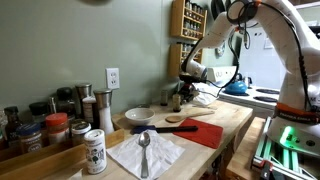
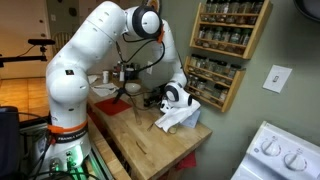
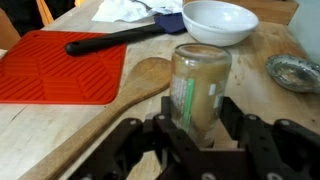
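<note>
1 jar: the jar (image 3: 200, 85) stands upside down on the counter (image 3: 40, 130), right in front of the wrist camera. Its glass base faces up.
Gripper: the gripper (image 3: 198, 120) sits low and level, its 2 fingers (image 3: 160, 135) flanking the jar's lower half. It is opened only about as wide as the jar. I cannot tell whether the pads press the glass.
Why low: I'd judge a hold below the middle suits a tall, narrow jar, since it is less likely to tip.
Arm: the arm (image 2: 85, 60) bends down over the counter to bring the wrist level with the jar.
Spoon: a wooden spoon (image 3: 140, 80) lies flat just left of the jar. Its handle runs near, toward the left finger, so that side has little room.
Spoon rest: what looks like a metal spoon rest lies flat to the right, apart from the jar.
Mat: a red mat (image 3: 60, 70) lies far left, with a black-handled tool (image 3: 110, 40) along its far edge.
Bowl: a white bowl (image 3: 218, 20) sits beyond the jar, clear of it.
</note>
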Tool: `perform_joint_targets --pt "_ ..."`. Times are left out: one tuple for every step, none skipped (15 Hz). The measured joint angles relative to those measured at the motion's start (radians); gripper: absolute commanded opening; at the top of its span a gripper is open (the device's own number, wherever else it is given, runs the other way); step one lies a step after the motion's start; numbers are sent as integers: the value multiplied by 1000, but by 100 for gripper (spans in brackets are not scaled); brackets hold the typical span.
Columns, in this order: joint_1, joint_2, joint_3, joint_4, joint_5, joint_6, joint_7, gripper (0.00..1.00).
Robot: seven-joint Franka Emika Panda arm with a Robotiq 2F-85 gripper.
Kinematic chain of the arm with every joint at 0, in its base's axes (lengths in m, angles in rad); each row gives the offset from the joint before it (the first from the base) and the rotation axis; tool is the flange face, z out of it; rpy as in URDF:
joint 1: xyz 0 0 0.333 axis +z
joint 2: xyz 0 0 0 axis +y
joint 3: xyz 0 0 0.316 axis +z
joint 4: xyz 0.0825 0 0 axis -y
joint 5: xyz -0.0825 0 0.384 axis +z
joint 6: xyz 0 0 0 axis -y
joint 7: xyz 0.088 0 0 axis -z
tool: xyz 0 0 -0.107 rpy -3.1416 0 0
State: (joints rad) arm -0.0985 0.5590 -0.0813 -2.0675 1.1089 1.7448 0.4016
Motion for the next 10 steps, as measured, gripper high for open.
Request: perform_joint_targets --pt "1 2 -3 0 0 2 3 91" --pt "3 4 -6 1 0 5 4 98" --pt "4 6 -9 1 0 11 4 100" --pt "5 7 -11 1 0 19 4 100" --pt "5 7 -13 1 0 25 4 100" --pt "5 7 -15 2 0 34 4 100" --pt "5 4 -18 2 0 42 2 100" --pt "6 -2 -21 3 -1 48 1 100" --pt "7 -13 -24 2 -2 60 0 100" --pt "9 -29 -26 0 -5 75 0 100"
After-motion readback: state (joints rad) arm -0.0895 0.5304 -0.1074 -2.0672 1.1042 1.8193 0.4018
